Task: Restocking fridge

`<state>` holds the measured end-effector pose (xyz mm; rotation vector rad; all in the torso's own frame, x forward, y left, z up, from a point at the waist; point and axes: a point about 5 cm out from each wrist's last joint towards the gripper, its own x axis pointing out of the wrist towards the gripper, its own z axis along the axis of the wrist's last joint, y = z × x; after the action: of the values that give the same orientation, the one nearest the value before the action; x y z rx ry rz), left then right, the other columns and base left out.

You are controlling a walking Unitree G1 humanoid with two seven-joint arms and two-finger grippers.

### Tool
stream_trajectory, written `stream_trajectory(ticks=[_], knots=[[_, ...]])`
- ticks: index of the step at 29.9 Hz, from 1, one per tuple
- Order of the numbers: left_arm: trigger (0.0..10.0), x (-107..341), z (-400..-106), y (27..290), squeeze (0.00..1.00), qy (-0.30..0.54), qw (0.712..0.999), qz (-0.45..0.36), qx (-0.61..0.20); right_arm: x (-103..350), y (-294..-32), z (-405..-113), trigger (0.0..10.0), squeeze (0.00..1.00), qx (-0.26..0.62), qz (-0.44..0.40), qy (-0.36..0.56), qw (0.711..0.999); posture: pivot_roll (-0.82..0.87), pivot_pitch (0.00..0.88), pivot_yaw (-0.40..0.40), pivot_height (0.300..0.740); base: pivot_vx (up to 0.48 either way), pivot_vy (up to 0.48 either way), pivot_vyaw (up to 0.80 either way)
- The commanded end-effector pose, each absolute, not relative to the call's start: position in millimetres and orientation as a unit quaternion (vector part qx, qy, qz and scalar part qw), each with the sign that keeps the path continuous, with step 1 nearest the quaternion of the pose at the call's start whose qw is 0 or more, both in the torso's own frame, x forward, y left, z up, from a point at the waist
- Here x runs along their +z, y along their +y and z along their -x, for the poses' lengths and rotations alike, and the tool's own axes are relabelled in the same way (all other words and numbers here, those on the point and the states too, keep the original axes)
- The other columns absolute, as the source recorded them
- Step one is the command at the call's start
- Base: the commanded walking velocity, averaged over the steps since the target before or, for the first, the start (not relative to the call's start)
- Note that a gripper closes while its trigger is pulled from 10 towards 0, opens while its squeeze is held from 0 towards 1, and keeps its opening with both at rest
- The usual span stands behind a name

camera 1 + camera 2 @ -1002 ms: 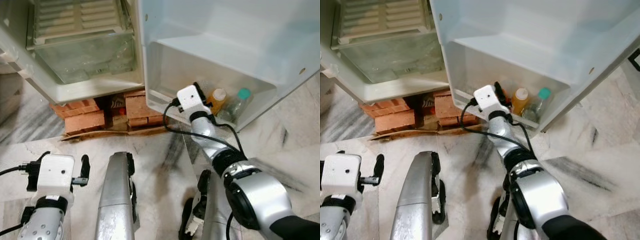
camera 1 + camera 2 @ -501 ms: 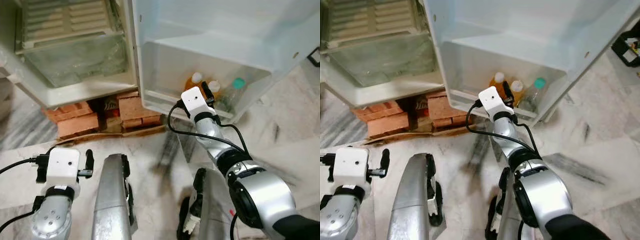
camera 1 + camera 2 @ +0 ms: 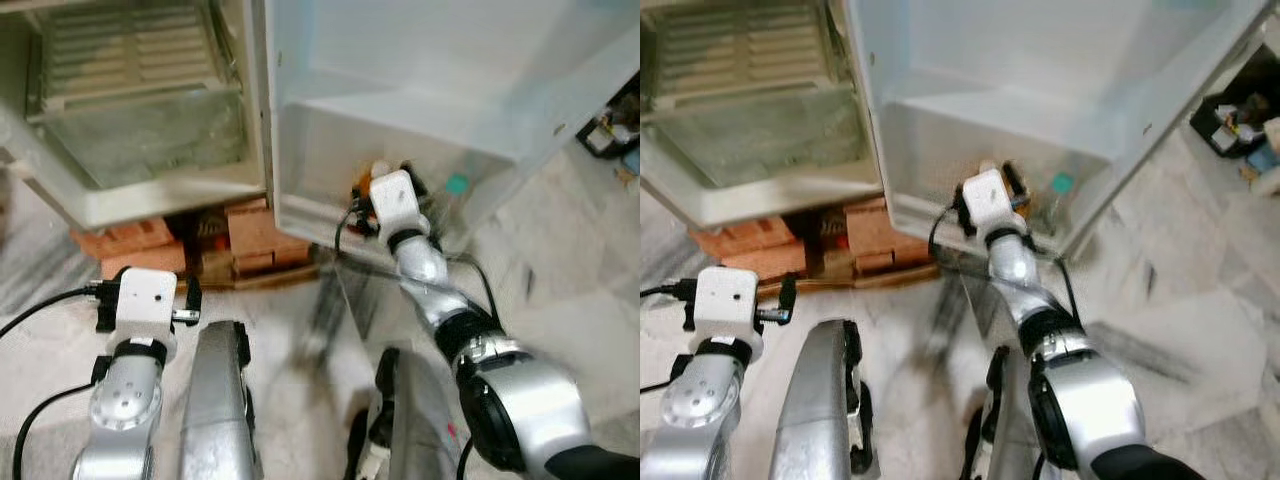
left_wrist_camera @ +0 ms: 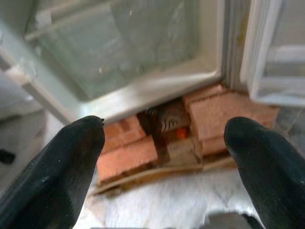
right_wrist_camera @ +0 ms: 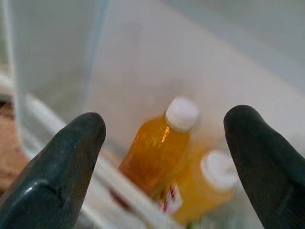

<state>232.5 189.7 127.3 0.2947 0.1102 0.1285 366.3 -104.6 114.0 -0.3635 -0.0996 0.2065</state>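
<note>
Two orange juice bottles (image 5: 159,150) with white caps stand in the bottom shelf of the open fridge door (image 3: 330,215). A clear bottle with a teal cap (image 3: 457,184) stands beside them. My right gripper (image 5: 164,157) is open, just outside the shelf rail and pointing at the orange bottles, with nothing between its fingers. In the eye views its white wrist block (image 3: 392,198) sits at the shelf front. My left gripper (image 4: 164,143) is open and empty, held low on the left and facing the base of the fridge body (image 3: 150,190).
Red bricks (image 3: 255,230) prop up the fridge; cardboard lies under them. A clear crisper drawer (image 3: 140,140) sits in the fridge bottom. Marble floor (image 3: 560,290) spreads around. Dark objects (image 3: 610,130) lie on the floor at far right. My silver legs (image 3: 215,400) show below.
The camera has shifted, so the whole scene sits differently and is blurred. My right gripper is still at the front of the door shelf, with two orange bottles standing there.
</note>
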Motion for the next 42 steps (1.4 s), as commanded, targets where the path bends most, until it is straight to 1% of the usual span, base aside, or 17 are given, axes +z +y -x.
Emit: stream_trajectory(ticks=[1,2,4,6,9,10,12,17,22,23,25,27,28,32,35,37,42], knots=[[10.0,121,-232,191,0.00,0.061,0.985,-0.146,0.066,114,-114,-361,10.0,1.00,0.102,0.162,-0.066,0.979,0.18,0.070,-0.103,0.563,0.000,0.000,0.00],[10.0,120,-233,190,0.00,0.059,0.985,-0.150,0.065,112,-118,-359,10.0,1.00,0.095,0.155,-0.069,0.981,0.17,0.054,-0.101,0.563,0.000,0.000,0.00],[10.0,121,-234,191,0.00,0.050,0.983,-0.160,0.073,110,-126,-354,10.0,1.00,0.075,0.145,-0.074,0.984,0.17,0.047,-0.099,0.563,0.000,0.000,0.00],[10.0,119,-239,197,0.00,0.048,0.983,-0.154,0.084,106,-132,-347,10.0,1.00,0.057,0.119,-0.076,0.988,0.13,0.004,-0.082,0.563,0.000,0.000,0.00],[10.0,118,-243,200,0.00,0.047,0.983,-0.155,0.090,104,-135,-344,10.0,1.00,0.051,0.108,-0.073,0.990,0.12,0.000,-0.078,0.563,0.000,0.000,0.00],[10.0,120,-253,206,0.00,0.037,0.983,-0.153,0.096,100,-144,-334,10.0,0.00,0.025,0.103,-0.080,0.991,0.10,0.000,-0.062,0.563,0.000,0.000,0.00],[10.0,120,-257,208,0.00,0.034,0.983,-0.152,0.097,99,-147,-331,10.0,0.00,0.014,0.102,-0.083,0.991,0.10,0.000,-0.059,0.563,0.000,0.000,0.00],[10.0,124,-268,204,0.00,0.008,0.985,-0.153,0.077,98,-156,-308,10.0,0.00,0.030,0.054,-0.075,0.995,0.07,0.000,-0.043,0.563,0.000,0.000,0.00],[10.0,120,-265,198,0.00,0.007,0.987,-0.146,0.069,96,-161,-299,10.0,0.00,0.020,0.048,-0.056,0.997,0.06,0.000,-0.042,0.563,0.000,0.000,0.00],[10.0,118,-262,197,0.00,0.011,0.989,-0.134,0.063,97,-161,-294,10.0,0.00,0.026,0.025,-0.053,0.998,0.07,0.000,-0.043,0.563,0.000,0.000,0.00],[10.0,118,-261,196,0.00,0.010,0.990,-0.130,0.061,100,-160,-292,10.0,0.00,0.033,0.016,-0.060,0.998,0.07,0.000,-0.043,0.563,0.000,0.000,0.00],[10.0,118,-262,196,0.00,0.004,0.990,-0.126,0.060,110,-158,-295,10.0,0.00,0.034,0.007,-0.067,0.997,0.07,0.000,-0.043,0.583,0.000,0.000,0.00],[10.0,118,-262,196,0.00,0.004,0.990,-0.126,0.060,110,-158,-295,10.0,0.00,0.034,0.007,-0.067,0.997,0.07,0.000,-0.043,0.583,0.000,0.000,0.00],[10.0,120,-265,195,0.00,-0.009,0.989,-0.133,0.055,118,-157,-300,10.0,0.00,0.030,-0.003,-0.067,0.997,0.07,0.000,-0.041,0.608,0.000,0.000,0.00],[10.0,123,-270,200,0.00,-0.014,0.989,-0.134,0.059,125,-156,-302,10.0,0.00,0.030,-0.023,-0.066,0.997,0.07,0.000,-0.038,0.633,0.000,0.000,0.00],[10.0,124,-271,200,0.00,-0.015,0.989,-0.134,0.058,125,-157,-302,10.0,0.00,0.029,-0.026,-0.066,0.997,0.07,0.000,-0.038,0.638,0.000,0.000,0.00],[10.0,122,-278,194,0.00,-0.021,0.990,-0.129,0.044,125,-157,-306,10.0,0.00,0.019,-0.033,-0.058,0.998,0.06,0.000,-0.026,0.673,0.000,0.000,0.00]])
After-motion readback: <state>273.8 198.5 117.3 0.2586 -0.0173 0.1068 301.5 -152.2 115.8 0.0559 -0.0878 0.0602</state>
